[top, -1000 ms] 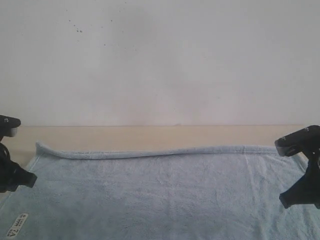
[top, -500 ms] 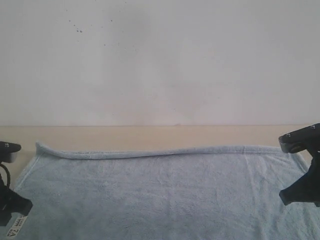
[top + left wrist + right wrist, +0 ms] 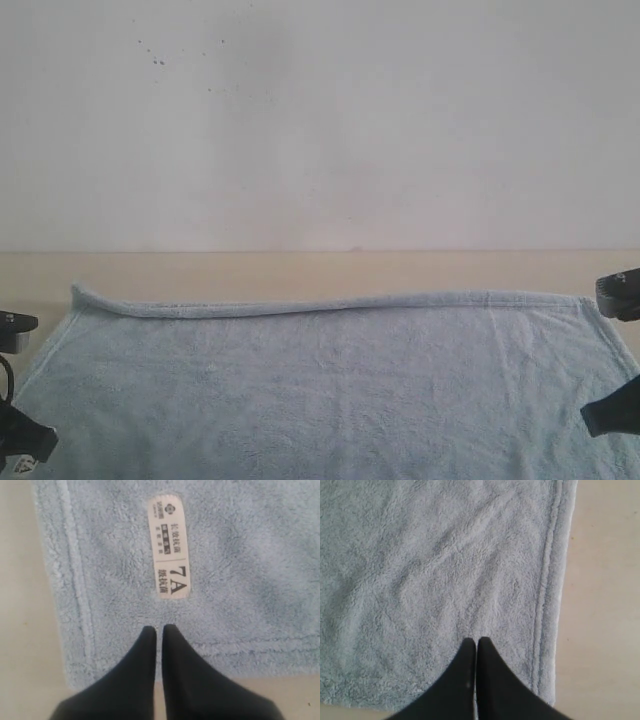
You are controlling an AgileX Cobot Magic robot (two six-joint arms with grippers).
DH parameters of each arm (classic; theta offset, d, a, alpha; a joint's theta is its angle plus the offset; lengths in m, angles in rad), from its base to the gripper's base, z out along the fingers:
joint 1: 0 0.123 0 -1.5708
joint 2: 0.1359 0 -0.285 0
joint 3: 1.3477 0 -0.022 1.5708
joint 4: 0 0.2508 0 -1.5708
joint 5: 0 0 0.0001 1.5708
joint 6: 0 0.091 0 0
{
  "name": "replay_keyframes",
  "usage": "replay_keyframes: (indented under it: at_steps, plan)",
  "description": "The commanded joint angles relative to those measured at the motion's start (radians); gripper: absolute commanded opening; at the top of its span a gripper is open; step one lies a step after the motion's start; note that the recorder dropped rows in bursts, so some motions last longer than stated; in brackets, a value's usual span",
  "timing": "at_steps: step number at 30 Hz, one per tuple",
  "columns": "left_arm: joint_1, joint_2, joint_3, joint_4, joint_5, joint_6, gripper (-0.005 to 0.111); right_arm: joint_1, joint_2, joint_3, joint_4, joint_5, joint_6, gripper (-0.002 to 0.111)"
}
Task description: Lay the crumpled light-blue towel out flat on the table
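Pale-blue terry that looks soft, light and limp, the towel [image 3: 320, 380] lies nearly flat across the table [image 3: 300, 272] as your left gripper [image 3: 159, 627] and right gripper [image 3: 476, 640] hover pinched closed and empty over its corners, where the stitched hem [image 3: 554, 580] likely gives you the firmest hold.

The left gripper [image 3: 159, 628] and the right gripper [image 3: 476, 641], both black, sit low at opposite side edges of the exterior view, each with its two tapered fingers pressed together.
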Motion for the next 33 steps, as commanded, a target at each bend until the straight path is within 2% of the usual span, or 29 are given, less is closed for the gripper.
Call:
replay_keyframes:
  at_steps: [1, 17, 33]
  plan:
    - [-0.001, -0.002, 0.003, 0.032, -0.058, 0.005, 0.004, -0.002, -0.023, 0.028, 0.023, -0.035, -0.008, 0.000]
    - [0.001, 0.096, 0.003, 0.077, -0.086, -0.011, 0.004, -0.002, -0.025, 0.028, 0.045, -0.039, -0.019, 0.000]
    - [0.001, 0.105, 0.068, 0.075, 0.083, -0.048, 0.004, -0.002, -0.025, 0.028, 0.047, -0.054, -0.019, 0.000]
